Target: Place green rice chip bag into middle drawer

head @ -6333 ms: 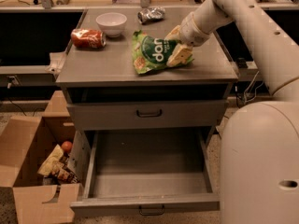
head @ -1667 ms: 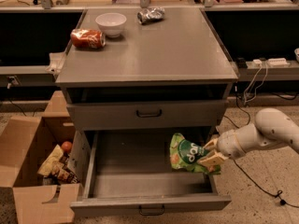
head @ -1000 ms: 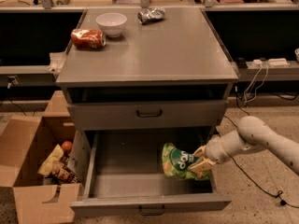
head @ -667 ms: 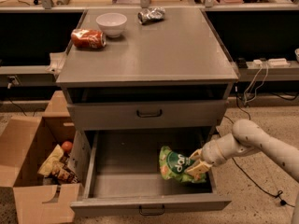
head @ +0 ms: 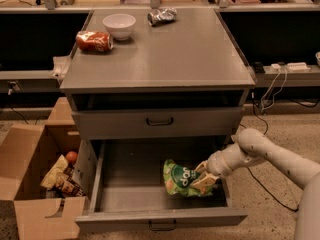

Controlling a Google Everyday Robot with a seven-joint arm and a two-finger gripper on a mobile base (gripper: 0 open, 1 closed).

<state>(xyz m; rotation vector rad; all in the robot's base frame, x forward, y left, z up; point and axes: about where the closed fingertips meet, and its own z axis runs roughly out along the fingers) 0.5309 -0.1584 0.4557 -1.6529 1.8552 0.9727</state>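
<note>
The green rice chip bag point(head: 182, 180) lies inside the open middle drawer point(head: 160, 218), at its right side, low over or on the drawer floor. My gripper point(head: 204, 180) reaches in over the drawer's right wall and is shut on the bag's right end. The white arm point(head: 265, 154) comes in from the right. The drawer's black bar handle point(head: 161, 227) shows at the front bottom.
The matching grey drawer point(head: 159, 122) above is closed. On the cabinet top point(head: 165, 54) lie a red-orange can point(head: 93, 41), a white bowl point(head: 118, 25) and a crumpled silver can. An open cardboard box point(head: 40, 184) with snacks stands at the left. Cables run along the floor at the right.
My gripper has carried the bag from the cabinet top down into the open drawer, then lower and to the left inside it.
</note>
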